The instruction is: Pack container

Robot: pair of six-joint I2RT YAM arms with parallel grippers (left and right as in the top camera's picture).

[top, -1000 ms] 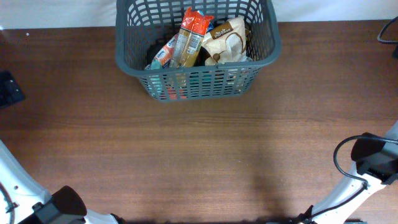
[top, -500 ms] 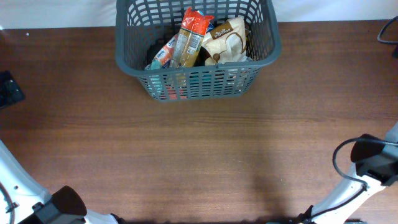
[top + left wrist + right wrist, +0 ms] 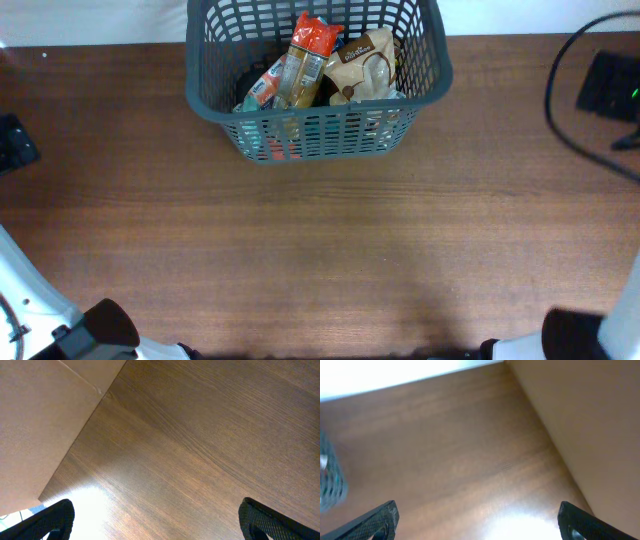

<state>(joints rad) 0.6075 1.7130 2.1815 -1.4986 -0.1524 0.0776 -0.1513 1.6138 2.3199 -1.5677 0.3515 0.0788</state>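
My left claw [image 3: 160, 522] hangs over the wooden table [image 3: 200, 435], its two dark fingertips [image 3: 50, 520] spread wide at the lower corners of its wrist view, gripping nothing. My right claw [image 3: 480, 522] is likewise wide open above the wood. The container [image 3: 315, 135], a dark grey slotted basket, stands well away from both claws at the table's far edge, ahead and to the left of my right claw. Inside it an orange-red packet [image 3: 310, 45] and a beige pouch [image 3: 365, 65] lean side by side among other packets
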